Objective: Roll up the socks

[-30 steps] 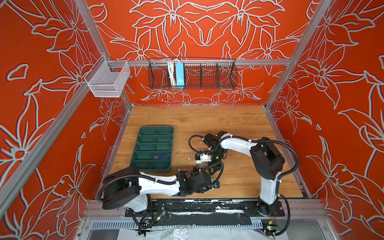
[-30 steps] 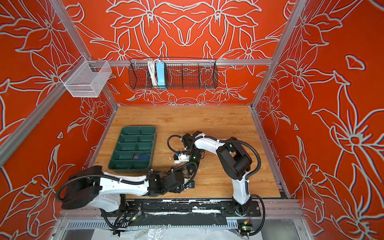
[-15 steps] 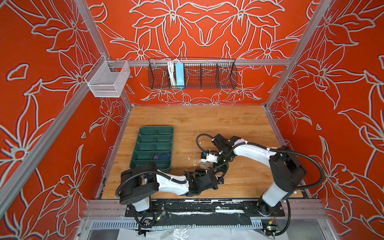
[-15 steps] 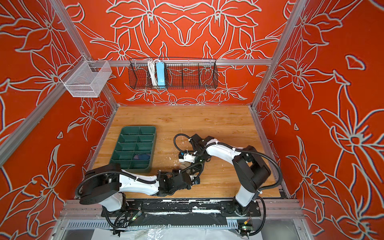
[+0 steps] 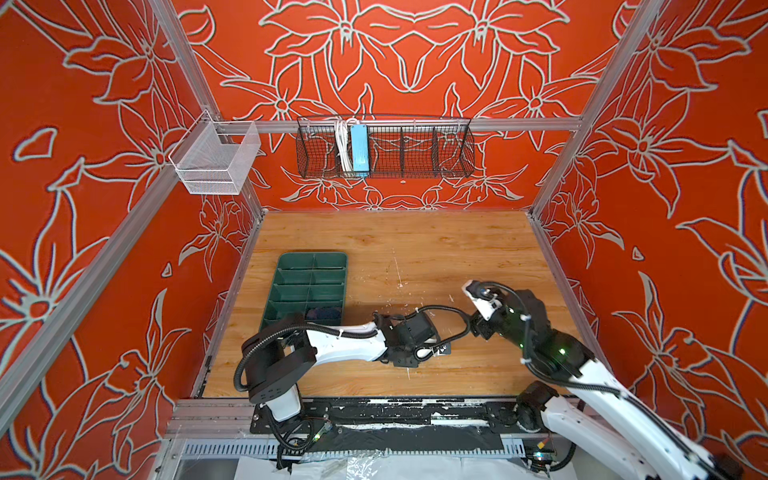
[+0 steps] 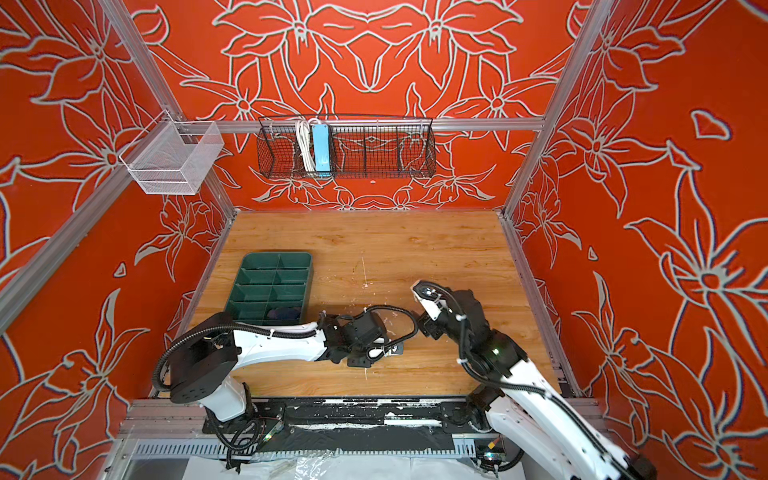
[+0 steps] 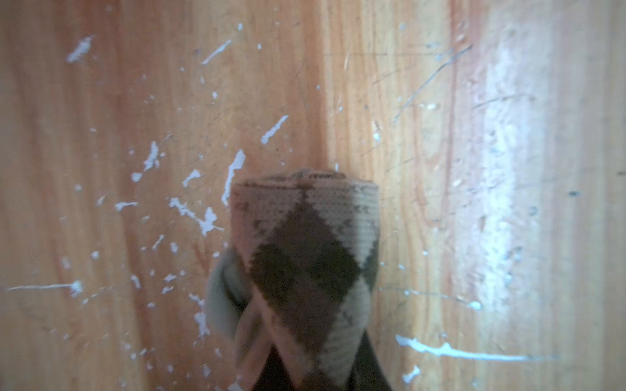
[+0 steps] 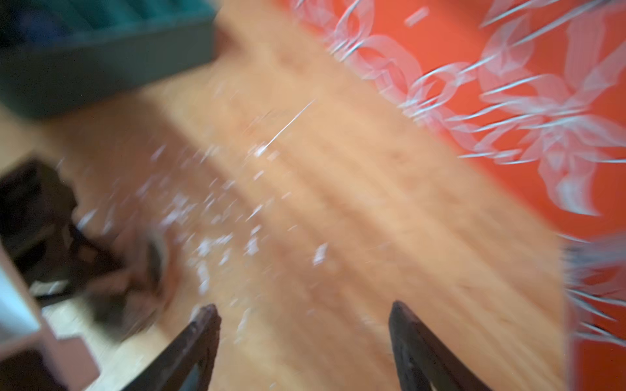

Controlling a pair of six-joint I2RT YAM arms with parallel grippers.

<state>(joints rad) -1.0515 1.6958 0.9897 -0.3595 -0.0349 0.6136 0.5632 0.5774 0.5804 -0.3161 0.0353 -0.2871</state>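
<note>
Beige-and-brown argyle fabric sock (image 7: 305, 257), rolled: your left end effector (image 7: 318, 365) pinches it; right end effector (image 8: 303, 308) just let go (spread wide).

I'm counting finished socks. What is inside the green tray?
In the green tray, what looks like the purple sock, bundled, lies in the near right compartment; the others look bare. The left arm covers the near edge.

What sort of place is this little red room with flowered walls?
Most likely a robot test cell, not a home: printed red panels on an aluminium frame box in a wooden tabletop, with a left arm and right arm mounted on a base rail at its front.
</note>
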